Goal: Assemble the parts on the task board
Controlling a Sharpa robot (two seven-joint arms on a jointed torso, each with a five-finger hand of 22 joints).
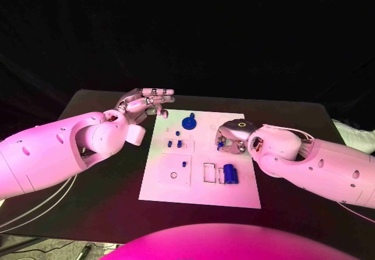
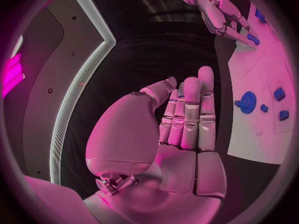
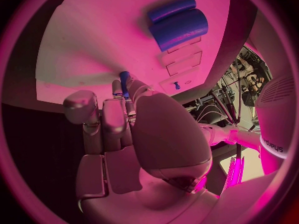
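- While the task board (image 1: pixel 234 192) is lying flat mid-table, its blue parts are sitting spread over it: a gear (image 1: pixel 189 122) w/ a knob near the far edge, small pegs (image 1: pixel 176 143) just below it, and two cylinders (image 1: pixel 229 174) side by side next to empty rectangular outlines toward the near right.
- A small blue peg (image 3: pixel 124 77) is being pinched at the tips of the right hand (image 1: pixel 236 135), which is resting over the board's right-centre area; the wrist view is showing the fingers closed together on the peg, well above the board surface.
- A small stud (image 3: pixel 177 85) is standing beside a small round outline beyond the empty rectangles in the right wrist view.
- The left hand (image 1: pixel 148 101) is hovering off the board's far left corner, over the black table (image 1: pixel 102 103); fingers are held straight and side by side, thumb folded in beside them, gripping nothing.
- In the left wrist view the gear and three small pegs are showing on the board beyond the fingertips (image 2: pixel 206 72).
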